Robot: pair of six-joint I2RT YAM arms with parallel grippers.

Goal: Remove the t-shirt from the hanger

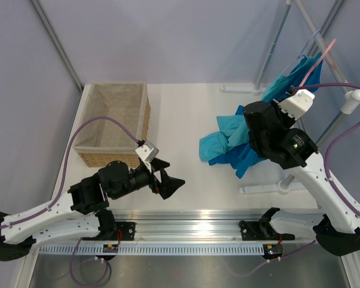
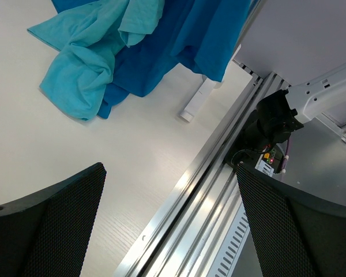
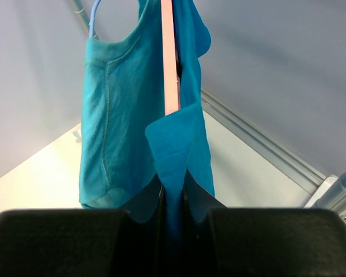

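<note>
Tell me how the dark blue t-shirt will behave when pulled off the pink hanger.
Probably floppy: the t-shirt hangs in soft folds and bunches inside the shut right gripper. It looks thin, so it is likely light, trailing rather than holding shape. Its collar may catch on the hanger, tugging it along.

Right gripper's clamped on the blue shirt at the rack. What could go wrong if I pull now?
The right gripper pinches only a fold of the t-shirt, with the hanger inside it; a pull may drag the hanger along.
The teal shirt hangs close beside it and may snag.
The left gripper is open, far off, steadying nothing.
</note>
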